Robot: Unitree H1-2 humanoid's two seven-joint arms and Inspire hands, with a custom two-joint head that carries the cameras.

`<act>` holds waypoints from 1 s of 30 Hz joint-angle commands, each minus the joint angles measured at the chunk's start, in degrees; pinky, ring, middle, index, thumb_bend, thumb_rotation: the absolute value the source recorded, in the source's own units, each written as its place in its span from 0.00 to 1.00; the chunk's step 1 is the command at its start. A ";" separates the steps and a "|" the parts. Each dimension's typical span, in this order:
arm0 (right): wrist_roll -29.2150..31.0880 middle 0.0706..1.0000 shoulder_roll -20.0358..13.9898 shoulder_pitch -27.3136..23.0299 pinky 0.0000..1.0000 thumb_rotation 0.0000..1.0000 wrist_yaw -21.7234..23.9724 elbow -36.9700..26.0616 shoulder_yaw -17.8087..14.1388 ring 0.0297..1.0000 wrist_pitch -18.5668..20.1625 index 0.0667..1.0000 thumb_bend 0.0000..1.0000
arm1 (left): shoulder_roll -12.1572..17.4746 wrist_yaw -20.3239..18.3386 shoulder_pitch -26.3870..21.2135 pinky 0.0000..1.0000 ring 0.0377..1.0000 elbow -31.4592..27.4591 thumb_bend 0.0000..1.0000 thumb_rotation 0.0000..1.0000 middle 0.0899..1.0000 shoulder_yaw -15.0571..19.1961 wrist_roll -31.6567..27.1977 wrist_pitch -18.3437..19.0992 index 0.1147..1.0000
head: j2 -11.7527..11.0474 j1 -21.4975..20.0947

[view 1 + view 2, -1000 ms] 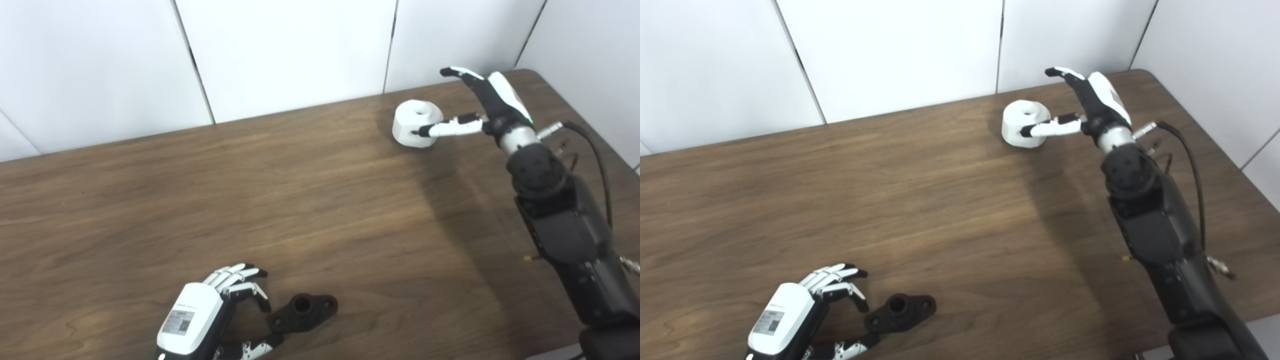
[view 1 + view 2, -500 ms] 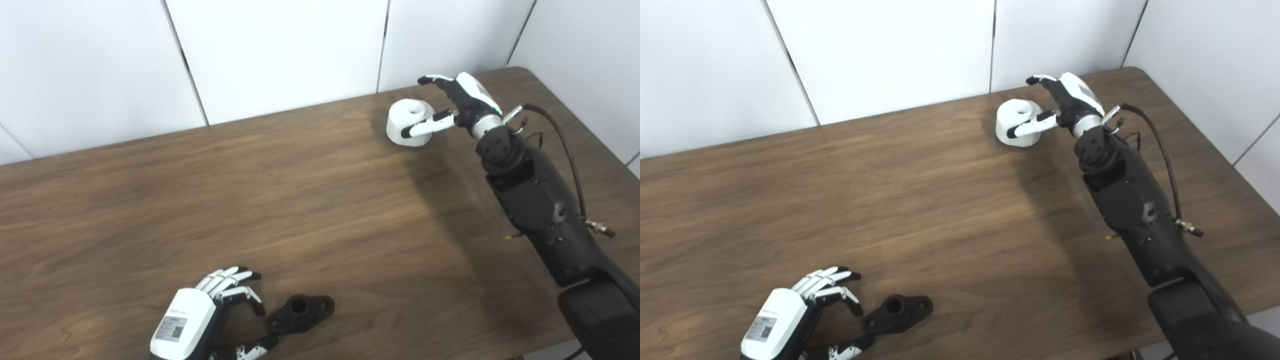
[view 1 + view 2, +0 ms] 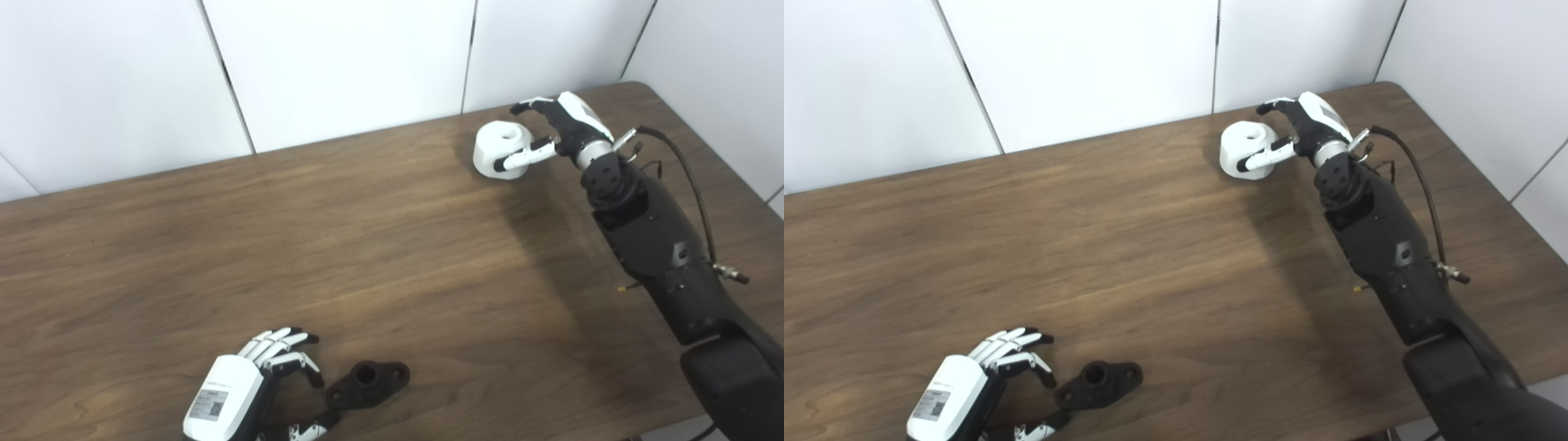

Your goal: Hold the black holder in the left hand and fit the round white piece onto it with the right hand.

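— Any writing we can read?
— Only a label with a square code on our left hand (image 3: pixel 236 392); its text is too small.
— And the hands?
— Left half curled, empty, black holder (image 3: pixel 368 384) lying at its 3 o'clock. Right hand (image 3: pixel 560 125) curves open around the round white piece (image 3: pixel 499 148) at the table's (image 3: pixel 343 245) 1 o'clock, thumb along its near side.

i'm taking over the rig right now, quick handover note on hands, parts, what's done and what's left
Left hand: half open, fingers curled beside the black holder, nothing gripped.
Right hand: open, thumb and fingers either side of the round white piece, no firm grasp visible.
Parts: the holder lies flat near the table's front edge; the white piece stands at the far right.
Done: both hands at their parts.
Left: grasp each, lift, bring them together, fit the white piece onto the holder.
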 commanded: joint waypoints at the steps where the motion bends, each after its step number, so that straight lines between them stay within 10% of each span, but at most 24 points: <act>1: 0.00 0.91 -2.00 -2.70 0.89 0.26 -1.56 -1.23 -1.12 0.96 -2.43 0.73 0.87 | 1.98 -2.44 1.65 0.85 0.86 1.89 0.51 0.05 0.79 0.98 1.60 2.67 0.43 | 0.11 0.10; 14: -0.09 0.86 -1.66 -1.90 0.88 0.19 -3.97 -0.98 -1.79 0.94 -6.11 0.55 0.82 | 1.55 -2.28 1.70 0.83 0.85 1.49 0.51 0.04 0.79 0.90 1.77 2.71 0.42 | 0.21 0.25; 15: -0.06 0.86 -1.65 -1.87 0.89 0.16 -4.11 -0.95 -1.81 0.94 -6.30 0.50 0.65 | 1.50 -2.17 1.70 0.83 0.85 1.53 0.51 0.04 0.79 0.90 1.75 2.65 0.42 | 0.22 0.28; 18: -0.07 0.85 -1.77 -1.78 0.89 0.15 -4.29 -0.92 -1.67 0.94 -6.70 0.46 0.54 | 1.41 -2.30 1.74 0.83 0.85 1.40 0.51 0.04 0.79 0.90 1.80 2.79 0.42 | 0.24 0.33; 30: -0.46 0.85 -2.36 -1.54 0.88 0.15 -2.80 -1.26 -0.83 0.94 -6.09 0.46 0.52 | 1.08 -3.16 1.86 0.82 0.84 0.12 0.51 0.04 0.79 1.04 2.40 3.39 0.42 | 0.54 0.52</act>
